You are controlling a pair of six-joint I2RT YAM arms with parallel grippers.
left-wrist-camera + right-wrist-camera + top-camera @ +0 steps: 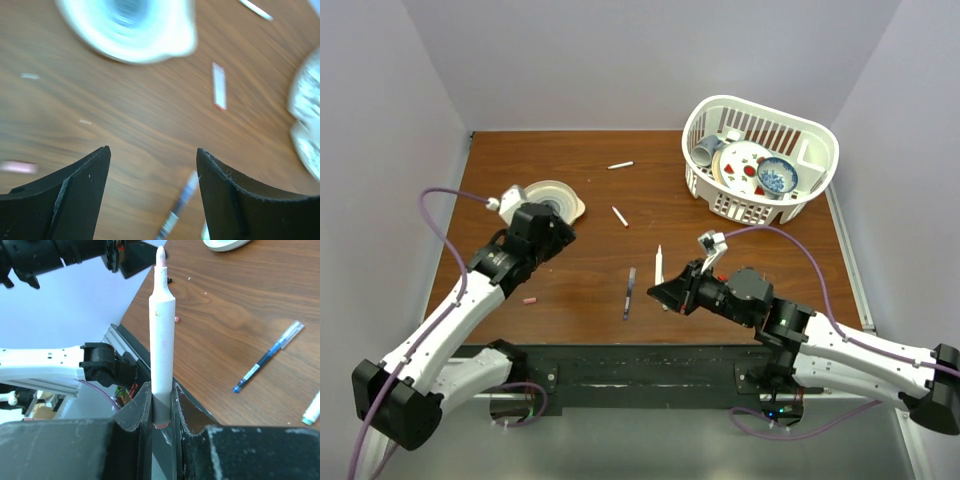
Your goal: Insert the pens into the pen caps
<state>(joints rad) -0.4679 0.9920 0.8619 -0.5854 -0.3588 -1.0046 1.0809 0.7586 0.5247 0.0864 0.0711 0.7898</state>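
- Pens are the job here: one white pen (162, 340) stands upright in the right gripper (161, 395), whose jaws are pressed together on its lower end. Its pink tip is bare at the top.
- Over on the left-centre of the top view, the left gripper (152, 165) hangs above the table (580, 280) with its jaws spread and nothing between them, just beside a white dish (556, 200).
- Down at the lower left, near the left arm, a pink cap (529, 299) lies on the wood, well apart from the held pen. It looks like the match for that pink tip.
- Just left of the right gripper lies a blue pen (630, 292). A short white pen (620, 215) sits mid-frame, and another white pen (620, 165) lies at upper centre.
- Only the blue pen shows a cap on it, so the task looks barely begun. The cap must be picked up and the held pen pushed in, then the others done. I cannot make out any other loose caps.
- At the upper right a white basket (815, 140) of dishes stands well clear. The blue pen, so near the right gripper, could get nudged.
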